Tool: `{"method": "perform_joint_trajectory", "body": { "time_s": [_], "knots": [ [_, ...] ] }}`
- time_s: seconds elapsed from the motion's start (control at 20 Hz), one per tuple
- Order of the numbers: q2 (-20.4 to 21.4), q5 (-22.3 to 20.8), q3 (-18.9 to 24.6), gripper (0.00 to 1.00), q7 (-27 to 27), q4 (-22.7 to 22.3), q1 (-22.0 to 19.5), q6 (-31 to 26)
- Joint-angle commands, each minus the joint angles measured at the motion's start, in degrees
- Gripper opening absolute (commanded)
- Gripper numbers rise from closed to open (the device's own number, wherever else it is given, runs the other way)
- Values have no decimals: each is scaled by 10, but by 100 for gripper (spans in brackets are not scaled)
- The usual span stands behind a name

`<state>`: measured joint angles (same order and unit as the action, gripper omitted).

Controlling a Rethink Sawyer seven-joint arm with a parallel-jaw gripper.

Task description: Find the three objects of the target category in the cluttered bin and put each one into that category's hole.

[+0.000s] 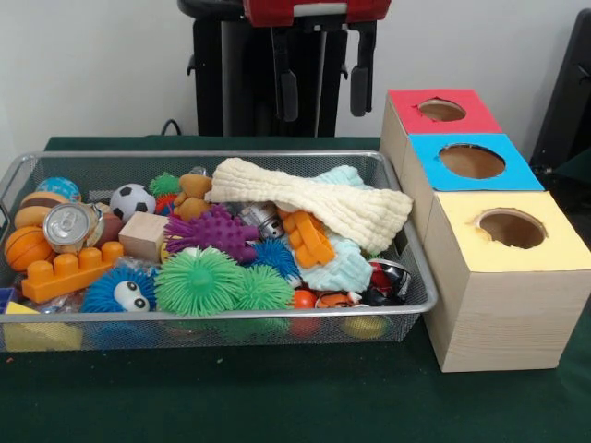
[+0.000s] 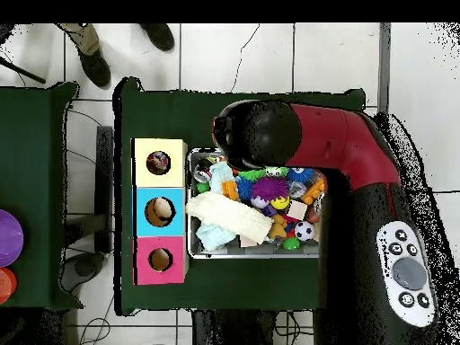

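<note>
Gripper [image 1: 320, 92] hung empty, fingers apart, above the wire bin's [image 1: 406, 318] near rim. Rope toys did not show among the clutter; I judged lifting the cream cloth [image 1: 319, 203] aside the best first probe. Yellow box's hole [image 1: 511, 228] stood just beside the bin.

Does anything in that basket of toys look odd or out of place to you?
Mostly an ordinary jumble. The one thing that stands out is a cream knitted cloth sprawled across the top of the wire basket, covering the toys beneath. Nothing has spilled onto the table.
</note>
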<state>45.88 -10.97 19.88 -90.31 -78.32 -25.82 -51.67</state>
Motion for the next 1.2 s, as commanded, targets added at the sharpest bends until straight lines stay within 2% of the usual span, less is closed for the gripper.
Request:
{"method": "perform_joint_trajectory", "body": {
  "time_s": [0.05, 0.35, 0.7, 0.85, 1.2],
  "knots": [
    [-19, 7, -15, 100, -42, 30, 10, -174],
    [1, -2, -19, 100, -38, -22, 4, -111],
    [-25, -4, -20, 100, -56, -41, 6, -69],
    [-31, -8, -22, 100, -66, -58, 6, -25],
    [-53, -13, -32, 100, -81, -58, 17, 10]
  ]
}}
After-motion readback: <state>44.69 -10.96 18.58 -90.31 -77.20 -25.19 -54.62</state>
